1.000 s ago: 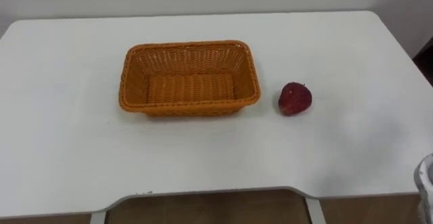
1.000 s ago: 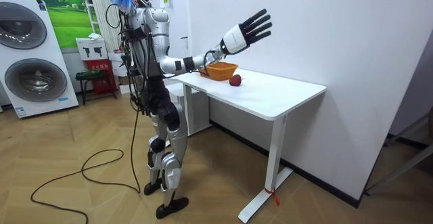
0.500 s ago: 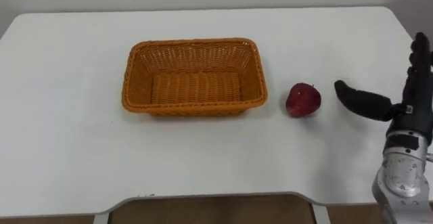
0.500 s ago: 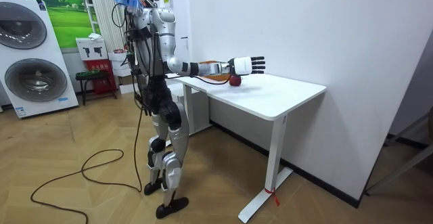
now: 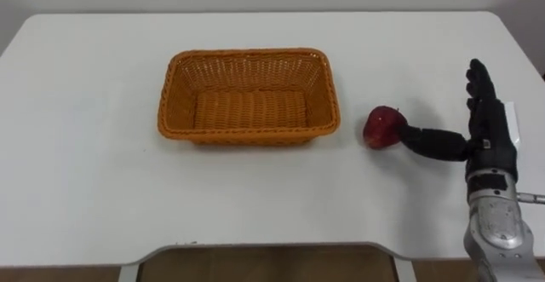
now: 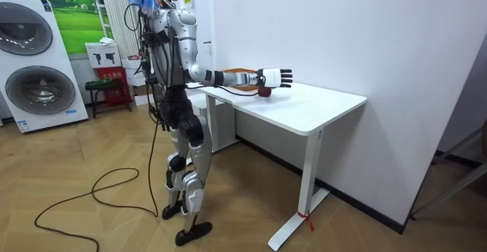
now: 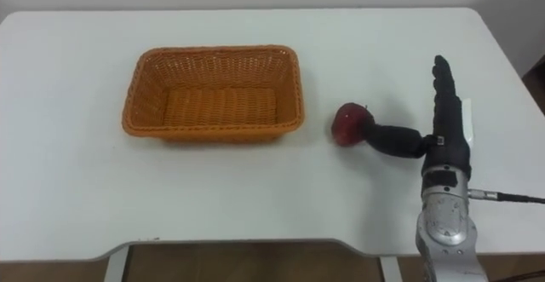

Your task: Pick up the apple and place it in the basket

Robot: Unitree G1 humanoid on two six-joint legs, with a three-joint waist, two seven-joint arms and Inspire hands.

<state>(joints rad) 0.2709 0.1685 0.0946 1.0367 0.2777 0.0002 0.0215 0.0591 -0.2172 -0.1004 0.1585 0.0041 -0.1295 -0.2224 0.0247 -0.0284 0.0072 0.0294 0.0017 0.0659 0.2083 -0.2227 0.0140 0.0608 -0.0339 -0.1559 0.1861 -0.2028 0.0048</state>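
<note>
A dark red apple [image 5: 381, 127] [image 7: 347, 124] lies on the white table [image 5: 255, 197], just right of an empty orange wicker basket [image 5: 247, 96] [image 7: 213, 93]. My right hand [image 5: 484, 129] [image 7: 444, 133] comes in from the lower right and stands edge-up beside the apple. Its fingers are straight and point away from me, and its thumb reaches left and touches the apple's right side. In the room view I stand at the table's long front side with the right arm stretched over it, the right hand [image 6: 275, 77] by the apple [image 6: 263, 92].
The table's front edge [image 5: 255, 250] runs near the bottom of the eye views. In the room view, washing machines [image 6: 34, 62] stand behind me by the far wall, and a small dark green stool [image 6: 106, 84] is near them.
My right hand has come down from high above the table to the table's level, then moved left until its thumb meets the apple. The apple and basket have stayed put.
</note>
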